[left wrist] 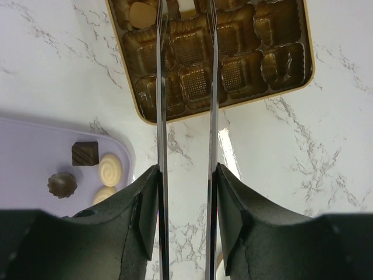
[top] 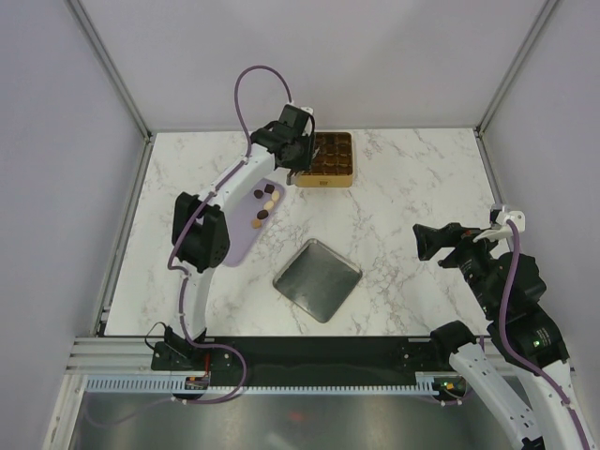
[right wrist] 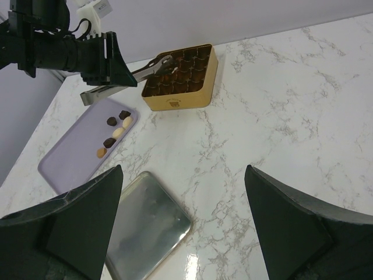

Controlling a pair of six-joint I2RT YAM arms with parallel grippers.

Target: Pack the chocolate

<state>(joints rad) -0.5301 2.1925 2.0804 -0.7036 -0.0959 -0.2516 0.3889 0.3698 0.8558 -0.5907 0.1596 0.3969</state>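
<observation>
Several chocolates (top: 265, 202), dark and cream, lie on the lilac board (top: 242, 239). In the left wrist view I see a dark square (left wrist: 85, 153), a cream round (left wrist: 111, 169) and a dark cup (left wrist: 62, 185). The gold tin (top: 323, 182) stands just right of the board, with brown grid compartments and a tan piece (left wrist: 140, 13) in one. My left gripper (top: 314, 155) holds its long metal blades (left wrist: 161, 87) apart over the tin (left wrist: 233, 105). A pale cream piece shows between them, and the tips pass the frame's top. My right gripper (top: 424, 242) is open and empty at the right.
A flat silver lid (top: 317, 279) lies on the marble near the front middle, below and left of my right gripper (right wrist: 183, 175). Frame posts and white walls close in the table. The right wrist view shows the left arm (right wrist: 58, 49) above the board (right wrist: 76, 157).
</observation>
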